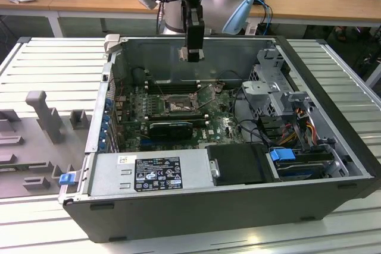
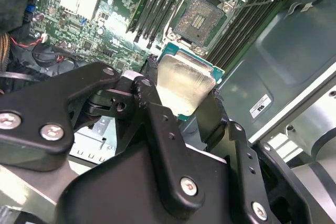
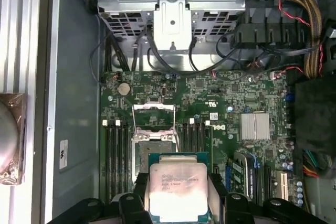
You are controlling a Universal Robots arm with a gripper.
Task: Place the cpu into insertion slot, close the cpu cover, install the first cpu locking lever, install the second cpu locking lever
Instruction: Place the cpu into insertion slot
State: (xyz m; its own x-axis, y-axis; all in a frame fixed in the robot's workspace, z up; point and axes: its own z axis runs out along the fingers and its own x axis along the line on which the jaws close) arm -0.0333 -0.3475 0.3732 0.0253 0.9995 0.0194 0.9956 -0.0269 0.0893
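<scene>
My gripper (image 1: 193, 57) hangs above the open computer case, shut on the cpu (image 2: 186, 85), a pale silvery square chip on a green carrier edge. In both wrist views the chip sits clamped between the black fingers (image 2: 157, 111). The insertion slot (image 3: 152, 150) lies on the green motherboard directly below and a little ahead of the chip (image 3: 178, 187), with its dark centre bare. In the exterior view the slot (image 1: 178, 106) is well beneath the gripper. The cpu cover (image 3: 153, 108) stands swung up at the slot's side toward the drive cage. A thin wire locking lever (image 2: 258, 2) sticks out beside the slot (image 2: 202, 17).
Memory slots (image 3: 115, 156) flank the socket on both sides. A long black card (image 1: 171, 128) lies just in front of it. The power supply (image 1: 155, 173), a metal drive cage (image 1: 268, 87) and cable bundles (image 1: 300, 123) crowd the case. A grey fixture (image 1: 41, 111) is on the table.
</scene>
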